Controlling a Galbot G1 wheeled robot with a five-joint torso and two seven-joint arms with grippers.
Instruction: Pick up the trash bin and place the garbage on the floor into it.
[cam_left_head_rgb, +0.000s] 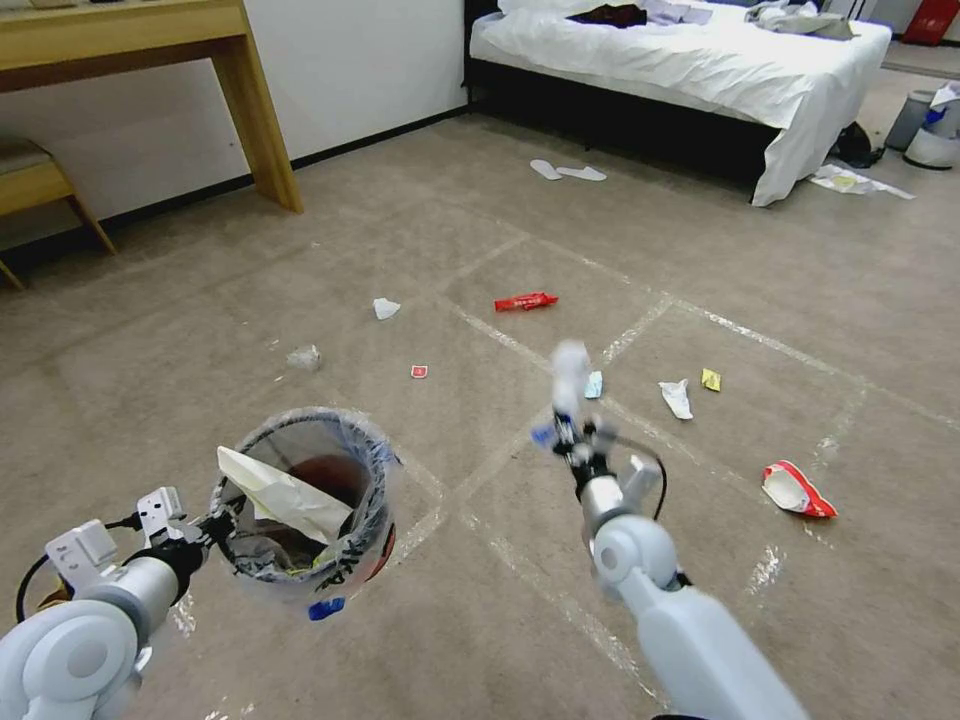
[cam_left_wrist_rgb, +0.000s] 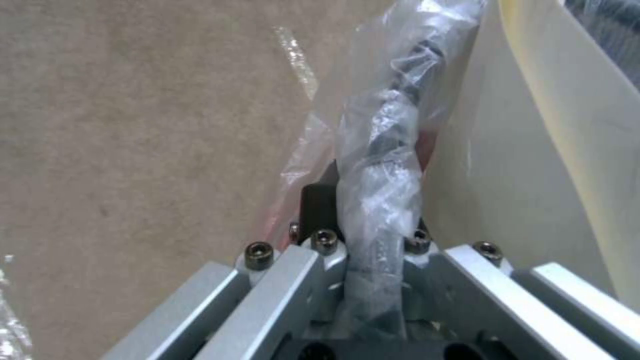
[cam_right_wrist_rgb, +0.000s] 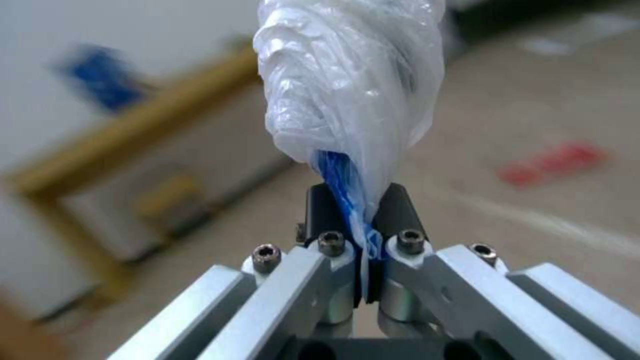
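Crinkly clear plastic w/ a blue streak is pinched in the right gripper (cam_right_wrist_rgb: 365, 220); jaws nearly closed on its lower end, and the piece of garbage (cam_right_wrist_rgb: 350, 85) stands up from them as a long white-ish twist, long axis roughly in line w/ the arm. Seen from the head cam the right gripper (cam_left_head_rgb: 566, 432) is held up off the floor (cam_left_head_rgb: 700, 600), in front of the robot, just right of centre.

Left gripper (cam_left_wrist_rgb: 373, 235) has its jaws clamped narrow on the bag-wrapped rim of the trash bin (cam_left_wrist_rgb: 393, 125). In the head view the left gripper (cam_left_head_rgb: 215, 525) is at the bin's left rim, and the trash bin (cam_left_head_rgb: 305, 505) hangs off the floor, mouth up, w/ a big pale sheet (cam_left_head_rgb: 285, 495) already sticking out of it.

Key relation: bin mouth lies to the left of the right jaws and a bit nearer the robot, well apart from them. So prob. the drop needs the right arm to swing left across until the twist is over the mouth, then release. Tall piece + the sheet in the bin could snag at the rim.

Further out, loose on the floor: red wrapper (cam_left_head_rgb: 525, 301), white paper (cam_left_head_rgb: 677, 398), yellow wrapper (cam_left_head_rgb: 711, 380), red-white packet (cam_left_head_rgb: 797, 490) to the right, white tissue (cam_left_head_rgb: 386, 308) ahead of the bin.
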